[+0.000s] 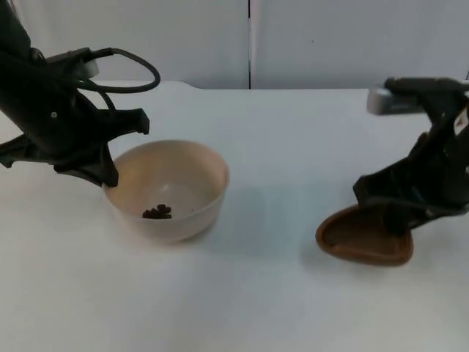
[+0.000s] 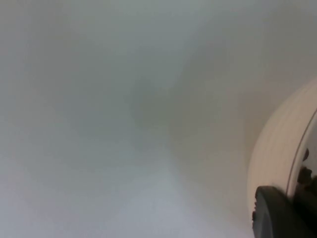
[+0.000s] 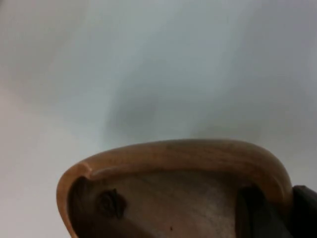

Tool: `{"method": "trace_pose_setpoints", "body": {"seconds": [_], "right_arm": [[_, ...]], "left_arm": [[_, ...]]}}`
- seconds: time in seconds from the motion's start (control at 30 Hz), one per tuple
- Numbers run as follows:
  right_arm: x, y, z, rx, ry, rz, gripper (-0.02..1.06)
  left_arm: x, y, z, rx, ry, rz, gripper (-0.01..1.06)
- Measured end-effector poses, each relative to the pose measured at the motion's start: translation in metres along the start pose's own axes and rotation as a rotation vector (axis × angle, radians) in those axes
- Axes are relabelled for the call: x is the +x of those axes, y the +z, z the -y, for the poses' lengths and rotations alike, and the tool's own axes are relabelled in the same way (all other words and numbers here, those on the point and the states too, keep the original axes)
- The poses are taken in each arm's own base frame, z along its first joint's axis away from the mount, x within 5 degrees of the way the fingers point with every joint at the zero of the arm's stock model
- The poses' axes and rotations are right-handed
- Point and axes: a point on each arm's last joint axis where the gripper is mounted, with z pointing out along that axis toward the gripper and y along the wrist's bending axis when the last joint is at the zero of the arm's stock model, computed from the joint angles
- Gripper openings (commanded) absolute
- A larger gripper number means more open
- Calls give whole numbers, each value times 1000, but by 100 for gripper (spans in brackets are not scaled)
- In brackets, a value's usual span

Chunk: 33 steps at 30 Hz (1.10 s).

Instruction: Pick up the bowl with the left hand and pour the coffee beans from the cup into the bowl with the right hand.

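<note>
The white tabletop (image 1: 256, 293) is carrying one vessel. Nearest, at the right, the brown wooden cup (image 1: 364, 236) is held low above the tabletop, its open mouth facing up; the right gripper (image 1: 401, 210) is clamping its fingers (image 3: 257, 213) over the cup's right rim. The right wrist view is showing one dark bean (image 3: 112, 203) sitting inside the cup. Farther left, the cream bowl (image 1: 170, 190) is standing upright with a small cluster of coffee beans (image 1: 157, 213) in its bottom. The left gripper (image 1: 102, 173) is gripping the bowl's left rim. No writing is legible anywhere.
</note>
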Motion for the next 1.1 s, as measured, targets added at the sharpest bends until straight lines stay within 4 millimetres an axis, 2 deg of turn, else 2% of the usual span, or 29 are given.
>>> {"method": "trace_pose_setpoints", "body": {"seconds": [0.23, 0.37, 0.87, 0.93, 0.97, 1.0, 1.03, 1.07, 1.1], "right_arm": [[10, 34, 3, 17, 3, -63, 0], [12, 42, 4, 21, 8, -77, 0], [12, 44, 4, 20, 10, -73, 0], [12, 44, 4, 19, 12, -71, 2], [12, 44, 4, 19, 12, -71, 2], [12, 44, 4, 19, 12, -71, 6], [12, 44, 4, 19, 12, -71, 13], [12, 44, 4, 19, 12, -71, 18], [12, 44, 4, 19, 12, -71, 18]], "left_arm": [[-2, 0, 0, -3, 0, 24, 0], [-2, 0, 0, -5, 4, 24, 0], [-3, 0, -1, -15, 41, 30, 0], [-3, 0, -1, -15, 42, 30, 8], [-3, 0, -1, -15, 42, 30, 8], [-3, 0, -1, -15, 42, 30, 15], [-3, 0, -1, -15, 42, 32, 29], [-3, 0, -1, -15, 42, 32, 38], [-3, 0, -1, -15, 44, 32, 38]]}}
